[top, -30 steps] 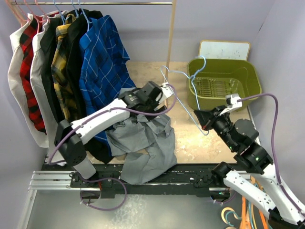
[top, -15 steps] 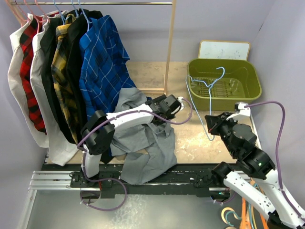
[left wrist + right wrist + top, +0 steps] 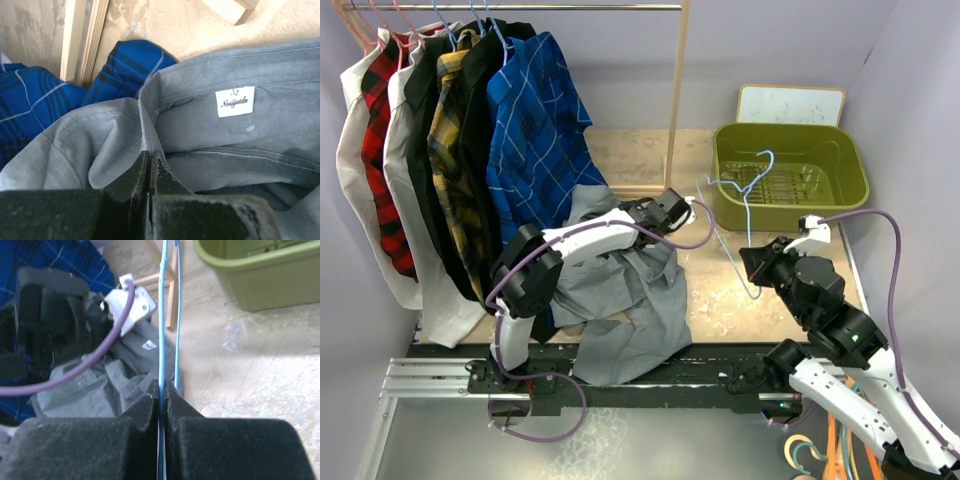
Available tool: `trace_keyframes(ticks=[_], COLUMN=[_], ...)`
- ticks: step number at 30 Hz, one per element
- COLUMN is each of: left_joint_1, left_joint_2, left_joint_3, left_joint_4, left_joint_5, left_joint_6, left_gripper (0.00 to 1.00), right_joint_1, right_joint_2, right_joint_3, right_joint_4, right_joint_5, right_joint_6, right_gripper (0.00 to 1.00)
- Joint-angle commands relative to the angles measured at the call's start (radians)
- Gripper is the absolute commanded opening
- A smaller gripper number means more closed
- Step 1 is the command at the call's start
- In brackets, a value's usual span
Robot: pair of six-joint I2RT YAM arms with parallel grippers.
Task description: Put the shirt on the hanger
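Observation:
The light-grey shirt (image 3: 630, 290) lies crumpled on the table's near left, draping over the front edge. My left gripper (image 3: 660, 215) is at its far end, shut on the collar edge (image 3: 146, 135) beside the white neck label (image 3: 235, 101). My right gripper (image 3: 752, 262) is shut on the thin light-blue wire hanger (image 3: 725, 235); the wire (image 3: 162, 320) runs straight out between the black pads. The hanger stands tilted between the shirt and the green bin, its hook (image 3: 760, 165) over the bin's rim.
An empty olive-green bin (image 3: 790, 175) sits at the back right. A rail at the back left carries several hung garments, with a blue checked shirt (image 3: 535, 130) nearest. A wooden post (image 3: 676, 95) stands just behind the left gripper. Orange hangers (image 3: 840, 450) lie at the bottom right.
My left gripper came down onto the grey shirt and shut on its collar. The right gripper shifted the blue hanger, whose hook now hangs over the bin.

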Motion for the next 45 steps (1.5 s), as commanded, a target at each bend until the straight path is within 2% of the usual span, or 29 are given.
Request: trace_keyframes(ticks=[1,9,14,24,31,36,45], left_joint_1=[0.025,0.105,0.109,0.109,0.109,0.109,0.109], left_joint_2=[-0.124,-0.264,-0.279,-0.308,-0.347,-0.404,-0.473], left_joint_3=[0.049,0.048,0.058,0.091,0.164,0.216,0.233], left_joint_4=[0.004,0.018,0.016,-0.029,-0.117,-0.162,-0.188], left_joint_5=[0.038,0.056,0.057,0.114,0.251,0.328,0.362], left_joint_6=[0.016,-0.004,-0.016,-0.049,-0.101,-0.097,-0.093], left_gripper=[0.00,0.00,0.00,0.00,0.00,0.00,0.00], right_joint_1=[0.004,0.003,0.003,0.003,0.003,0.004,0.018], right_joint_2=[-0.010,-0.045,-0.048,0.015,0.103,0.112,0.184], right_joint_3=[-0.013,-0.038,-0.094,-0.075,-0.143,-0.139,-0.185], right_joint_4=[0.009,0.025,0.145,0.244,0.464,0.537,0.698], right_joint_5=[-0.135,-0.441,-0.582,-0.569,-0.561,-0.512,-0.549], right_joint_6=[0.052,0.059,0.072,0.032,0.033,0.023,0.089], right_gripper=[0.00,0.00,0.00,0.00,0.00,0.00,0.00])
